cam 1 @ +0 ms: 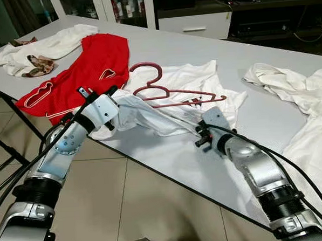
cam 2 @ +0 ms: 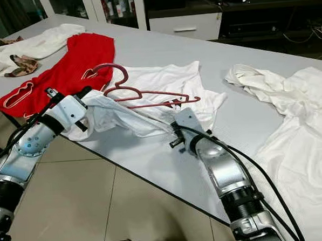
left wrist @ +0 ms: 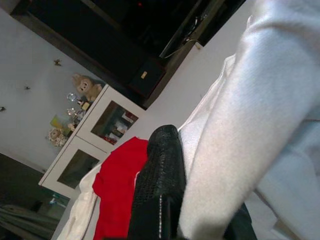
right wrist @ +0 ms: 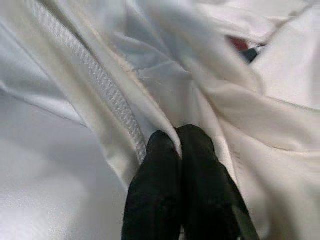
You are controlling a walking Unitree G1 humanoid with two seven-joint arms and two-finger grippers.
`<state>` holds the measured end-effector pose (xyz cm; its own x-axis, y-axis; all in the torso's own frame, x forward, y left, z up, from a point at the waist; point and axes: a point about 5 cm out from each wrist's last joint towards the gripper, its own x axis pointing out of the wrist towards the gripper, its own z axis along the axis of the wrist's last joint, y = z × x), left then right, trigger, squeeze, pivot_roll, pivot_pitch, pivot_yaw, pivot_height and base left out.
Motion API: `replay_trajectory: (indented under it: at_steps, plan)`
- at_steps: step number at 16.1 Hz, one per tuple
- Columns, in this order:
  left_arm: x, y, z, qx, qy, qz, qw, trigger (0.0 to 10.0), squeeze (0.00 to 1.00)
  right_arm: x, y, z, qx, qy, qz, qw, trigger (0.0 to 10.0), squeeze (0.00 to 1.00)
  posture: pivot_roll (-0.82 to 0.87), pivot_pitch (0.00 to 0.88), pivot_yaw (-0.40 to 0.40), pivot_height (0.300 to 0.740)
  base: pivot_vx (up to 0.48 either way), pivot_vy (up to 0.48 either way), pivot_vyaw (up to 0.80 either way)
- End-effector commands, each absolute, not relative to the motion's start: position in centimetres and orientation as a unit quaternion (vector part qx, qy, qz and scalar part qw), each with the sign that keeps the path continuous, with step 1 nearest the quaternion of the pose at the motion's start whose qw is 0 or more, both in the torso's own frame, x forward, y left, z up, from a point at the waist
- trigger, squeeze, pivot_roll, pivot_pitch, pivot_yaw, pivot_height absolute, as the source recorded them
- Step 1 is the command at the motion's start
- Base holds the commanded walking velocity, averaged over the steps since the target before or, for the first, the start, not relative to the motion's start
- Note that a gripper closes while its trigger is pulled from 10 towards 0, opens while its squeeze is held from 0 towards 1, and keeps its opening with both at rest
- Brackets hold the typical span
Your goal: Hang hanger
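Observation:
A dark red hanger [cam 1: 173, 92] lies on a white shirt [cam 1: 191, 81] spread across the grey table [cam 1: 162, 45]. The hanger's hook points toward the red garment. My left gripper [cam 1: 114, 96] is shut on the shirt's near left edge and holds it lifted off the table. In the left wrist view one black finger [left wrist: 159, 185] presses against the white cloth [left wrist: 240, 125]. My right gripper [cam 1: 199, 112] is shut on a fold of the same shirt, its fingertips [right wrist: 200, 150] pinched together around the fabric near a ribbed hem [right wrist: 100, 85].
A red garment [cam 1: 88, 70] lies left of the shirt. More white clothes sit at the far left [cam 1: 44, 48] and the right end [cam 1: 306, 107] of the table. Tiled floor [cam 1: 128, 208] lies below the table's near edge. Cabinets [cam 1: 193, 11] stand behind.

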<state>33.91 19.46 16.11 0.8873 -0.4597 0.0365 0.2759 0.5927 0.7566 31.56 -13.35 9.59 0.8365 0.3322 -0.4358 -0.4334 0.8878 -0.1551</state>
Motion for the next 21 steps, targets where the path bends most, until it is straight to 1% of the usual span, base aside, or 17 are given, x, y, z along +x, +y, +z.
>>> replay_trajectory:
  at_steps: [1, 2, 4, 5, 6, 8, 11, 12, 13, 14, 15, 16, 17, 18, 21]
  plan:
    - [33.9, 19.5, 16.5, 0.404, -0.121, -0.206, 0.883, 0.0, 0.0, 31.7, -14.2, 10.5, -0.075, 0.195, 0.186, 0.96, 0.0, 0.0, -0.06, 0.0, 0.113, 0.736, 0.0, 0.0, 0.0]
    - [33.9, 19.7, 16.5, 0.404, -0.121, -0.203, 0.884, 0.0, 0.0, 31.8, -14.8, 11.2, -0.034, 0.19, 0.177, 0.965, 0.0, 0.0, -0.06, 0.0, 0.113, 0.736, 0.0, 0.0, 0.0]
    - [33.8, 20.0, 16.6, 0.398, -0.124, -0.198, 0.887, 0.0, 0.0, 32.0, -15.9, 11.9, 0.004, 0.189, 0.17, 0.967, 0.0, 0.0, -0.06, 0.0, 0.115, 0.736, 0.0, 0.0, 0.0]
    - [33.8, 20.1, 17.0, 0.382, -0.134, -0.201, 0.892, 0.0, 0.0, 31.9, -16.3, 11.9, 0.025, 0.199, 0.178, 0.963, 0.0, 0.0, -0.06, 0.0, 0.115, 0.736, 0.0, 0.0, 0.0]
    - [33.7, 20.5, 17.7, 0.373, -0.145, -0.211, 0.892, 0.0, 0.0, 31.6, -16.5, 11.5, 0.038, 0.215, 0.188, 0.958, 0.0, 0.0, -0.07, 0.0, 0.114, 0.736, 0.0, 0.0, 0.0]
    - [33.6, 21.3, 18.5, 0.376, -0.149, -0.216, 0.889, 0.0, 0.0, 31.4, -16.3, 11.3, 0.052, 0.223, 0.192, 0.954, 1.1, 0.0, -0.07, 0.0, 0.112, 0.736, 0.0, 0.0, 0.0]
    - [33.6, 22.6, 19.0, 0.383, -0.138, -0.226, 0.885, 0.0, 0.0, 31.6, -16.1, 11.5, 0.061, 0.22, 0.188, 0.955, 1.3, 0.0, -0.07, 0.0, 0.112, 0.736, 0.0, 0.0, 0.0]
    - [33.4, 23.0, 18.9, 0.385, -0.124, -0.243, 0.881, 0.0, 0.0, 31.9, -16.3, 11.8, 0.064, 0.215, 0.177, 0.958, 4.0, 0.0, -0.06, 0.0, 0.11, 0.736, 0.0, 0.0, 0.0]
    - [33.3, 23.3, 18.7, 0.39, -0.115, -0.253, 0.878, 0.0, 0.0, 32.2, -16.7, 12.2, 0.063, 0.207, 0.167, 0.962, 4.4, 0.0, -0.06, 0.0, 0.11, 0.736, 0.0, 0.0, 0.0]
    - [33.2, 23.4, 18.7, 0.391, -0.112, -0.259, 0.876, 0.0, 0.0, 32.4, -16.8, 12.4, 0.065, 0.204, 0.164, 0.963, 5.7, 0.0, -0.06, 0.0, 0.11, 0.736, 0.0, 0.0, 0.0]
    - [32.7, 23.3, 18.9, 0.378, -0.128, -0.294, 0.868, 0.0, 0.0, 32.7, -17.0, 13.0, 0.064, 0.191, 0.16, 0.966, 9.4, 0.0, -0.06, 0.0, 0.11, 0.736, 0.0, 0.0, 0.0]
    - [32.5, 23.2, 18.9, 0.368, -0.13, -0.314, 0.866, 0.0, 0.0, 32.8, -17.0, 13.5, 0.059, 0.178, 0.16, 0.969, 10.0, 0.0, -0.06, 0.0, 0.11, 0.736, 0.0, 0.0, 0.0]
    - [32.5, 23.3, 18.8, 0.373, -0.119, -0.323, 0.862, 0.0, 0.0, 32.9, -16.9, 13.8, 0.058, 0.17, 0.16, 0.971, 10.0, 0.0, -0.06, 0.0, 0.11, 0.736, 0.0, 0.0, 0.0]
    - [32.4, 23.3, 18.5, 0.389, -0.101, -0.34, 0.85, 0.0, 0.0, 33.1, -16.7, 14.3, 0.061, 0.157, 0.161, 0.973, 10.0, 0.0, -0.06, 0.0, 0.111, 0.736, 0.0, 0.0, 0.0]
    - [32.6, 23.4, 18.3, 0.4, -0.088, -0.345, 0.844, 0.0, 0.0, 33.1, -16.3, 15.1, 0.059, 0.142, 0.17, 0.973, 10.0, 0.0, -0.06, 0.0, 0.11, 0.736, 0.0, 0.0, 0.0]
